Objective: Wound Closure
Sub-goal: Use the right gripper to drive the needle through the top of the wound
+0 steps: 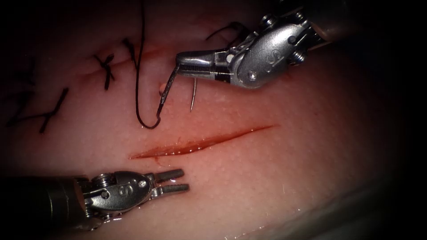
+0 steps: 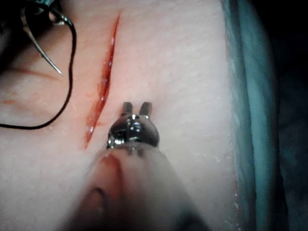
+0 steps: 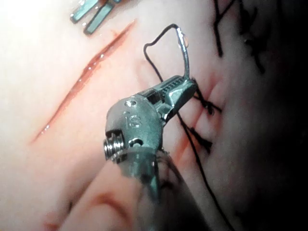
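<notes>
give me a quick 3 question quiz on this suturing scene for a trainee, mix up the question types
1. True or false: the needle is passing through the tissue.
2. What does the right tool hold? A) the thread B) the needle C) the tissue
3. Fill in: the left tool holds ____, its jaws apart, below the open cut.

Key
1. False: the needle hangs above the tissue, its point free.
2. B: the jaws are shut on the needle, gripped partway along its curve, the thread trailing from its other end.
3. nothing
</notes>
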{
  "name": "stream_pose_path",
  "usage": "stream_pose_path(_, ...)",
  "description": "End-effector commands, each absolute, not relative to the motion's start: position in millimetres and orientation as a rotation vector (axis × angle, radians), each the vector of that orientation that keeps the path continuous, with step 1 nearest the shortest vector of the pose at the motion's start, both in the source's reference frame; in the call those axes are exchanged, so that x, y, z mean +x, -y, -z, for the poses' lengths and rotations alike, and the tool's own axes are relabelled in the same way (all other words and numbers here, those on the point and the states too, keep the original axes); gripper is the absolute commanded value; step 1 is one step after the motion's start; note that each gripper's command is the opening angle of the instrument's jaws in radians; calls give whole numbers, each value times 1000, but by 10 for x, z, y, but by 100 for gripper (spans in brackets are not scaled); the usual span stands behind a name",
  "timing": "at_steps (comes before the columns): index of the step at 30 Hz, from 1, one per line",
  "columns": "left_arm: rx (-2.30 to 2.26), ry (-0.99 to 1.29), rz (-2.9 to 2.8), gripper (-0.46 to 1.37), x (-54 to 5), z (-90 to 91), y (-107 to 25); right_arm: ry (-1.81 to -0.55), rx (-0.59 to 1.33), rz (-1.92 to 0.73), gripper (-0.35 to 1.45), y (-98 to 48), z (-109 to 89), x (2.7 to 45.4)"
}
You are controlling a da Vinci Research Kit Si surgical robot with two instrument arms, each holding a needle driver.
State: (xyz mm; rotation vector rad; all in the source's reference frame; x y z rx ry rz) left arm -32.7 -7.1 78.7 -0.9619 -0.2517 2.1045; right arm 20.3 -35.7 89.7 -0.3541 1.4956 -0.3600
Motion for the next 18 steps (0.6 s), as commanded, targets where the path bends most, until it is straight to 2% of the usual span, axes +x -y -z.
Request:
stream_pose_path(1,-964,249,-2110,8,-327,-787,71,-1497,-357,356,-35,357,-897,203)
stream_pose_path(18,-966,251,-2111,11,-324,-786,73,-1496,-354,351,-35,356,-891,204)
